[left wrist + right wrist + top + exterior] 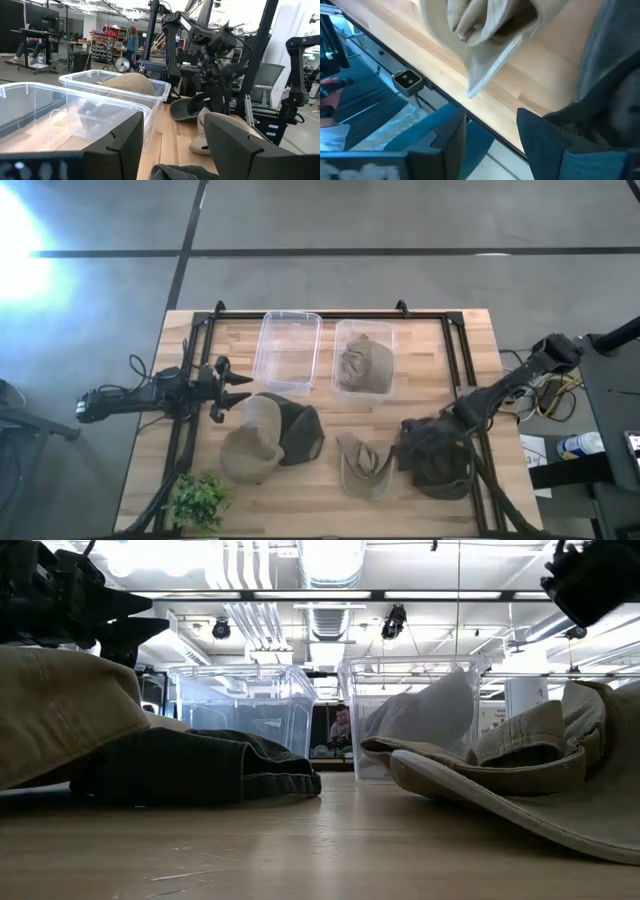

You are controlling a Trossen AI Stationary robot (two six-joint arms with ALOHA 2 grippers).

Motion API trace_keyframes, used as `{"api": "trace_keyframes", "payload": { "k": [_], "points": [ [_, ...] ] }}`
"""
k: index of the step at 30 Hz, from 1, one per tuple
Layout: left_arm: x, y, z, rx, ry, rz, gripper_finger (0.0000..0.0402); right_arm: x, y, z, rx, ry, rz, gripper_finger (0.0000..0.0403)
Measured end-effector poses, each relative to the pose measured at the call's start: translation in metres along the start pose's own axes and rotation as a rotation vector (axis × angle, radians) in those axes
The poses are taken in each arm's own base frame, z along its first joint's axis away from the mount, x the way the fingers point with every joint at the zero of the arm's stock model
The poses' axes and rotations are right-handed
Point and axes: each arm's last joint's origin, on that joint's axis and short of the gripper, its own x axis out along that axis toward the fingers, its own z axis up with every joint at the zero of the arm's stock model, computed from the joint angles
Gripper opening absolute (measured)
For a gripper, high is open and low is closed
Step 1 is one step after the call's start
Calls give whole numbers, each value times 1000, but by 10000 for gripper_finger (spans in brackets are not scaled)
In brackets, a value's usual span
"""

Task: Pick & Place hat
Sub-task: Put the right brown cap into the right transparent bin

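Left hand (238, 392) hovers at the left side of the wooden surface (420, 505), fingers spread apart and holding nothing; in the left wrist view both dark fingers (122, 145) stand apart with open air between.

Small green plant (198, 500) sits at the front left corner of the surface.

Tan hat (250, 445) lies just beside the left hand, overlapping a dark olive hat (300, 432) on its right side; the two touch.

Behind them, an empty clear bin (288, 352) at the back of the surface. Just beside it to the right, a second clear bin (363, 330) holds a tan hat (365, 366) inside.

Front centre: beige brimmed hat (364, 467) lying flat on the surface, apart from the others.

Right: dark hat (437, 456) at the front right of the surface. Right hand (452, 420) is in the air above it. Right wrist view shows dark cloth beyond one finger (555, 140), but the fingers are part open, not clenched on the cloth.
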Motion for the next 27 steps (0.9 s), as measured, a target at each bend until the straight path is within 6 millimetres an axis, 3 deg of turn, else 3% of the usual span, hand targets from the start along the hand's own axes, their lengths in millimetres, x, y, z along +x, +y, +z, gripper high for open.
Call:
{"api": "trace_keyframes", "payload": {
  "k": [20, 23, 27],
  "points": [
    [0, 0, 0, -3, -1, 0, 202, 79, 11, 5, 9, -21, -68, 170],
    [0, 0, 0, -2, 0, -1, 202, 87, 11, 7, 7, -49, -51, 148],
    [0, 0, 0, -2, -1, 0, 202, 90, 10, 9, -6, -102, -54, 80]
  ]
}}
